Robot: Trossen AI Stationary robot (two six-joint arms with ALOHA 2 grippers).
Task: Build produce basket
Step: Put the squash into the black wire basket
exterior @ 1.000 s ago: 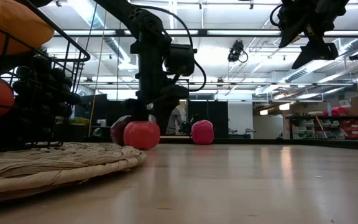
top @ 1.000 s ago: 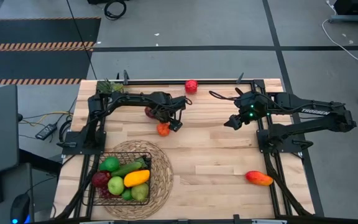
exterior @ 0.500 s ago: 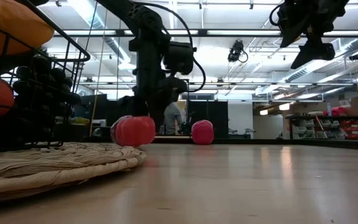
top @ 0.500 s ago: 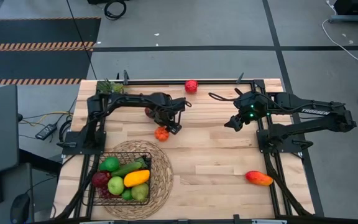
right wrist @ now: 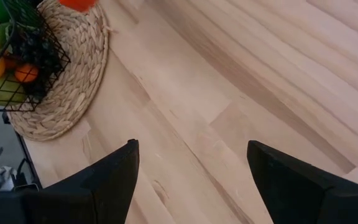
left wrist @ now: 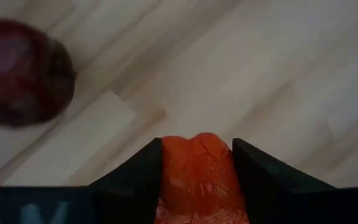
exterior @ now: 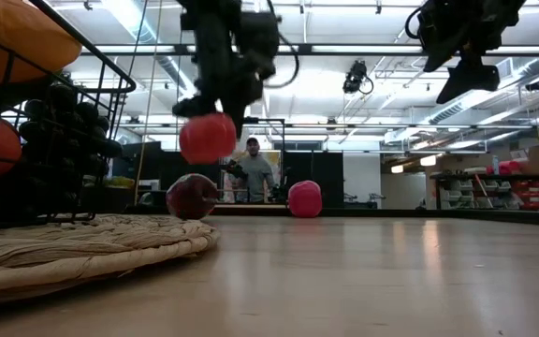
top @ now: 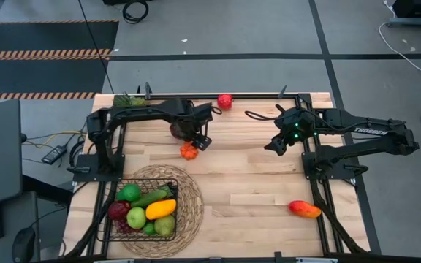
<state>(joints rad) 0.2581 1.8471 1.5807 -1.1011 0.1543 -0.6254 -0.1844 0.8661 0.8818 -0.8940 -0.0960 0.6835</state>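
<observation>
The left end effector (top: 193, 145) holds a small orange-red toy fruit (top: 189, 151) above the wooden desk (top: 254, 183); a dark red toy apple (top: 177, 131) lies just behind it, a square black wire-mesh basket (top: 144, 210) well before it on a round woven straw mat (top: 189, 197).

Left wrist view: red-orange fruit (left wrist: 197, 177) between the dark fingers (left wrist: 135, 180) runs off the picture's edge — kind not determinable. Dark red fruit (left wrist: 20, 71) blurred, cut by the edge. Low view: basket (exterior: 54, 122) cropped at the side, contents only partly visible. Right wrist view: orange-red fruit (right wrist: 79, 4) clipped by the edge — mostly out of picture.
</observation>
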